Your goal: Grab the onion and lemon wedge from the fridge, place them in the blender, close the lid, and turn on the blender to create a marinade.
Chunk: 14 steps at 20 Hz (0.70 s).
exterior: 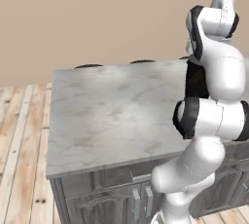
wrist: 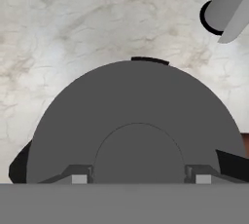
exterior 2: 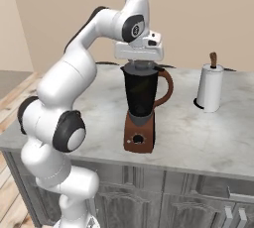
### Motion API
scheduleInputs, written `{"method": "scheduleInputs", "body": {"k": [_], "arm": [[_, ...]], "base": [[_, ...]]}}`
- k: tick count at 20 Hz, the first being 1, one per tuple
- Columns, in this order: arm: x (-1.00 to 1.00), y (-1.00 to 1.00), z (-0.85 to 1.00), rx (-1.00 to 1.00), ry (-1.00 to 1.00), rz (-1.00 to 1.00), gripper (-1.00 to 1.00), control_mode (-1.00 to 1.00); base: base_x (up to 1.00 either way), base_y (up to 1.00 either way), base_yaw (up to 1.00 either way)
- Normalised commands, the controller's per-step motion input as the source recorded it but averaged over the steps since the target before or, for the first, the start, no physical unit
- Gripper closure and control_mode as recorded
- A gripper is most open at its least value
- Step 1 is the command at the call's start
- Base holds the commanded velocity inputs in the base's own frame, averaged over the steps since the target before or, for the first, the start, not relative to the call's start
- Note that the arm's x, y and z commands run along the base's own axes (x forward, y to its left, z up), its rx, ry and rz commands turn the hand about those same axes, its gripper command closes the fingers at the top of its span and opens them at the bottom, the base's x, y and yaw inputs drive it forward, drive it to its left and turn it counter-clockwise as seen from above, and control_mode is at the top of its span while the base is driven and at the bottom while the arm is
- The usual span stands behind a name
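The lid (wrist: 136, 125) is seen at the centre of the hand view, lying flat on top of the blender (exterior 2: 141, 110), directly under the gripper (wrist: 137, 179). The fingers (wrist: 80, 177) are spread wide on both sides of its raised middle part; whether it is gripped cannot be told.

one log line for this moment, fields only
phase: closing lid | gripper: over blender top, fingers astride lid knob | lid: on jug | paper towel roll: beside blender on counter
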Motion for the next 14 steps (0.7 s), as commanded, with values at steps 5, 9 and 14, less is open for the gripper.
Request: {"method": "scheduleInputs", "body": {"k": [5, 9, 14], "arm": [[0.05, 0.02, -0.06, 0.0, -0.05, 0.0, 1.0, -1.0], [0.08, 0.0, -0.12, 0.0, -0.09, 0.0, 1.0, -1.0], [-0.07, 0.15, -0.22, 0.0, 0.01, 0.0, 1.0, -1.0]], "base": [[0.0, 0.0, 0.0], [0.0, 0.0, 0.0], [0.0, 0.0, 0.0]]}}
